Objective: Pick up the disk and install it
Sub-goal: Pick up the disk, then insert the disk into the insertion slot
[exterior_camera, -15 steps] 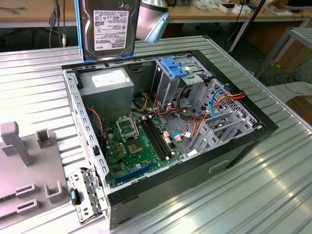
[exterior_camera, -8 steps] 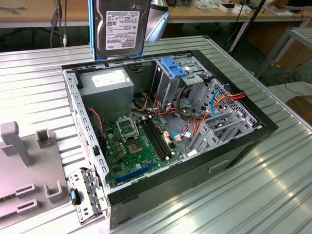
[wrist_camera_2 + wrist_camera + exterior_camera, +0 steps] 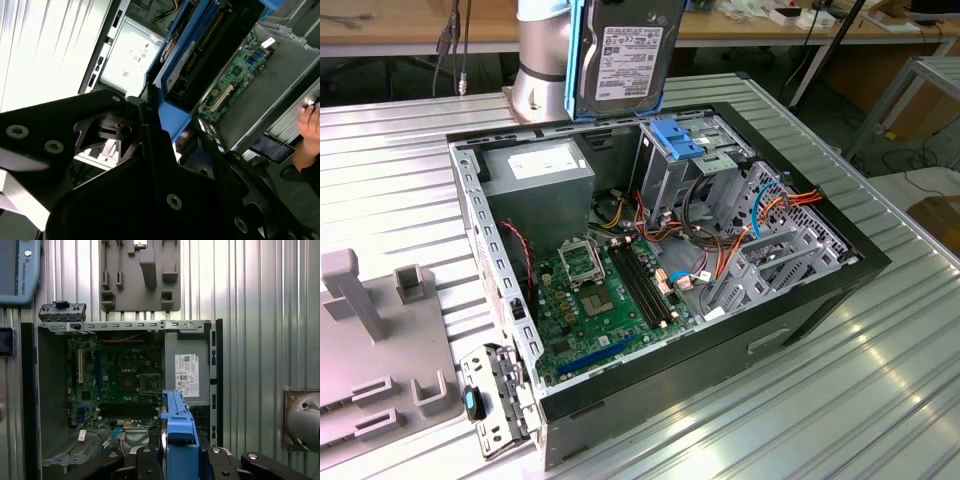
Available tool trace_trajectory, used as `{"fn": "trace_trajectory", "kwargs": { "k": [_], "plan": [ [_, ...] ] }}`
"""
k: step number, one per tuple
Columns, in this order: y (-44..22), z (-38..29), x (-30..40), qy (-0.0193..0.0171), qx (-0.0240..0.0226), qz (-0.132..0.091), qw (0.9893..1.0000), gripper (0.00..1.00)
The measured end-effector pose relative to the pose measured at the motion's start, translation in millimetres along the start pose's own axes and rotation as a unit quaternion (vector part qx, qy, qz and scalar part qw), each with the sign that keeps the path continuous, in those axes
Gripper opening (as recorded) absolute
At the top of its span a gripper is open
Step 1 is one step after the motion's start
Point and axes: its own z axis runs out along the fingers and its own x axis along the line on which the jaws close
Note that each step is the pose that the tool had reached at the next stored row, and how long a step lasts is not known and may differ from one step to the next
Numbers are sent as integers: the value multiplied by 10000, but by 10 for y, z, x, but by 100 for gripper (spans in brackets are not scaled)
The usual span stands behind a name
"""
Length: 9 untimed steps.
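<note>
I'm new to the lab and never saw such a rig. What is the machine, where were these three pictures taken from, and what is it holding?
It is a single robot arm with a claw at its end. The exterior view comes from a camera standing off the arm; both wrist views come from cameras riding on the arm. On the ribbed metal table lies an open computer case, its green motherboard exposed, beside a grey fixture plate. The claw is shut on the disk, a hard drive in a blue frame, held above the case.

Disk point(image 3: 625, 50): grey, white label, blue carrier; upright, suspended above open case point(image 3: 800, 300).
</note>
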Motion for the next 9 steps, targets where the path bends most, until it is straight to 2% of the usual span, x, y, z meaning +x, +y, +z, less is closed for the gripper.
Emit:
{"fn": "trace_trajectory", "kwargs": {
  "k": [2,4,9],
  "plan": [
    [-79,15,-2,0,0,0,10000,37],
    [-112,22,-3,0,0,0,10000,37],
    [-117,23,-3,0,0,0,10000,37]
  ]
}}
